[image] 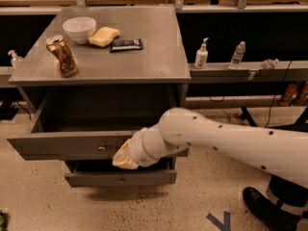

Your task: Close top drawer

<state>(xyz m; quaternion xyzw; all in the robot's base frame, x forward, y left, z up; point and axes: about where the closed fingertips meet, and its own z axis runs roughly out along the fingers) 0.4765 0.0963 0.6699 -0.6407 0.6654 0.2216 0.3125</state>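
Large grey wooden top drawer [62, 145] stands pulled open; tan-covered gripper [126, 155] at its front, grip indiscernible; grey tabletop [144, 52] above.

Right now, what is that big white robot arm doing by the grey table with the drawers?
The robot's white arm reaches in from the right. Its gripper is at the front of the top drawer, just right of the small knob. That drawer is pulled far out and not yet closed, so the arm looks set to push it in. A lower drawer sticks out a little too. On the table sit a bowl, a sponge and a can.
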